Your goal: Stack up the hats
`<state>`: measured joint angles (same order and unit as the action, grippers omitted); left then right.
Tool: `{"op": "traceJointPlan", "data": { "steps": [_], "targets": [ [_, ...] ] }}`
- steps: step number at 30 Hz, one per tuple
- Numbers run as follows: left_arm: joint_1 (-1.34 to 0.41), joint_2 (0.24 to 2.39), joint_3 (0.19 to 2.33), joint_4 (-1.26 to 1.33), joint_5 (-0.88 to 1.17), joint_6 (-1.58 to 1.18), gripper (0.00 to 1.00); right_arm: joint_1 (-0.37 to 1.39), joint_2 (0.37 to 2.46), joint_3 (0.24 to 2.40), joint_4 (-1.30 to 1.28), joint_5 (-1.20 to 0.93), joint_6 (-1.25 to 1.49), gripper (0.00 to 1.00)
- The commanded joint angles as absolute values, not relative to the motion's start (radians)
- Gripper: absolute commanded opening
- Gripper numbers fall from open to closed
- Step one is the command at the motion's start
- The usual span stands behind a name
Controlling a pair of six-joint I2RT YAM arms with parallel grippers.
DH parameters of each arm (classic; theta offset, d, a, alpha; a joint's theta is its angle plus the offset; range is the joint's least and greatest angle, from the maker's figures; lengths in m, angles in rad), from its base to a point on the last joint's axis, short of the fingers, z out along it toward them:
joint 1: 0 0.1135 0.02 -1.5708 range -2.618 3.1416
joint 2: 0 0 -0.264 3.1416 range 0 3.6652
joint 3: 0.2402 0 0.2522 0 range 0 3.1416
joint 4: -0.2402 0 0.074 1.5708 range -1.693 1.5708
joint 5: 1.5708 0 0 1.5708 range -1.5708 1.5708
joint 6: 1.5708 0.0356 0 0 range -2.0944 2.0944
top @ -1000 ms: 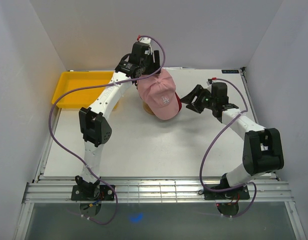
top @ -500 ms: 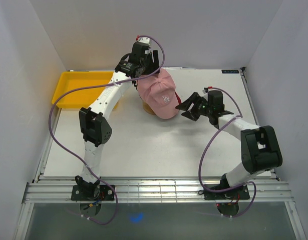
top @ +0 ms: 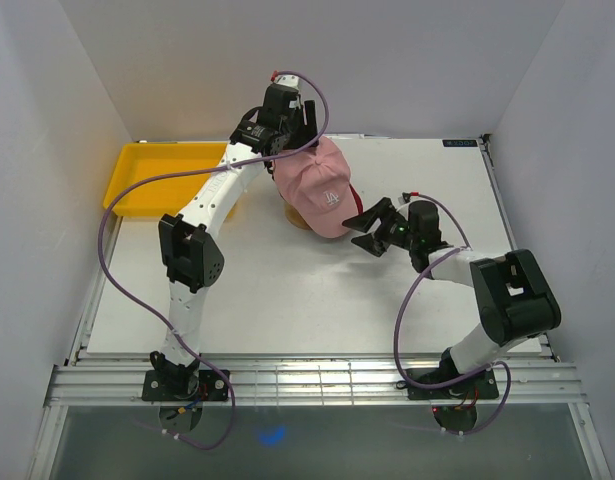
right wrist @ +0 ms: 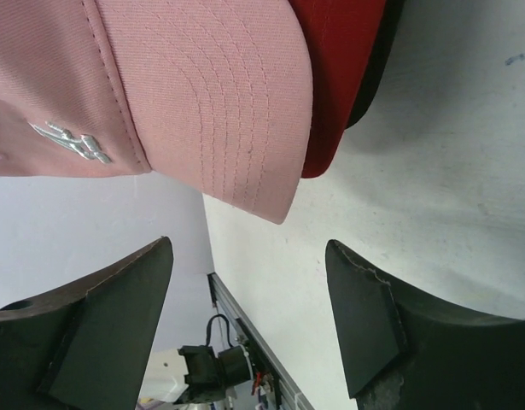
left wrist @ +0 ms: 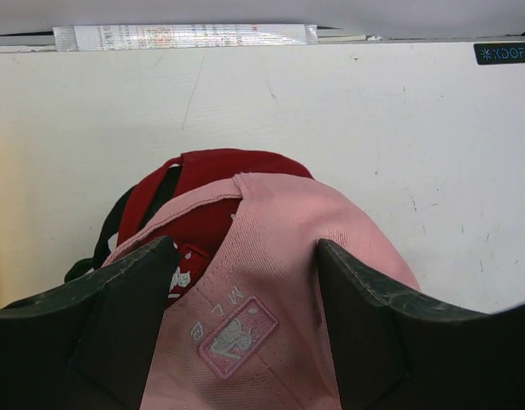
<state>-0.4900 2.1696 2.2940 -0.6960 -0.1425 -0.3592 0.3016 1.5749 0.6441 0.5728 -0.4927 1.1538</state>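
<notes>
A pink hat (top: 322, 190) with a white logo tops the stack at the table's middle back. Under it shows a red hat (left wrist: 202, 171), and a dark hat's edge (right wrist: 380, 64) lies lowest. My left gripper (top: 295, 148) is open over the back of the pink hat (left wrist: 288, 222), its fingers straddling the crown by the stitched badge. My right gripper (top: 365, 230) is open just right of the stack. In the right wrist view the pink brim (right wrist: 219, 94) and the red brim (right wrist: 339, 77) hang above the right gripper (right wrist: 247, 248), with nothing between its fingers.
A yellow tray (top: 147, 175) sits at the back left by the left arm. A wooden stand (top: 299, 222) peeks out beneath the stack. White walls close in the table on three sides.
My right gripper has slid left and nearer, toward the brims, and its fingers have spread wider. The left gripper and the hats have not moved.
</notes>
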Motion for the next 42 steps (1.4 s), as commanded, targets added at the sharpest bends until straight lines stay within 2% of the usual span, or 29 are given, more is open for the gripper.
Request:
{"op": "traceJointPlan", "data": {
  "steps": [1,16,20,23,25,29,32,42],
  "targets": [
    [-0.483,2.184,2.289,-0.807,-0.161,-0.360,0.78,0.319,1.603,0.618,0.780,-0.479,1.249,0.78],
    [-0.482,2.191,2.293,-0.815,-0.166,-0.341,0.78,0.344,1.692,0.557,1.046,-0.405,1.393,0.70],
    [-0.482,2.192,2.293,-0.818,-0.172,-0.331,0.78,0.348,1.727,0.555,1.106,-0.396,1.425,0.64],
    [-0.482,2.195,2.296,-0.821,-0.179,-0.321,0.78,0.353,1.746,0.532,1.192,-0.374,1.451,0.53],
    [-0.482,2.197,2.296,-0.822,-0.183,-0.318,0.78,0.359,1.741,0.512,1.236,-0.354,1.453,0.49],
    [-0.480,2.197,2.296,-0.824,-0.184,-0.313,0.78,0.362,1.736,0.492,1.289,-0.321,1.442,0.49],
    [-0.482,2.198,2.298,-0.825,-0.179,-0.310,0.78,0.362,1.762,0.508,1.293,-0.327,1.434,0.54],
    [-0.480,2.192,2.301,-0.834,-0.190,-0.299,0.78,0.365,1.813,0.543,1.293,-0.319,1.410,0.55]
  ]
}}
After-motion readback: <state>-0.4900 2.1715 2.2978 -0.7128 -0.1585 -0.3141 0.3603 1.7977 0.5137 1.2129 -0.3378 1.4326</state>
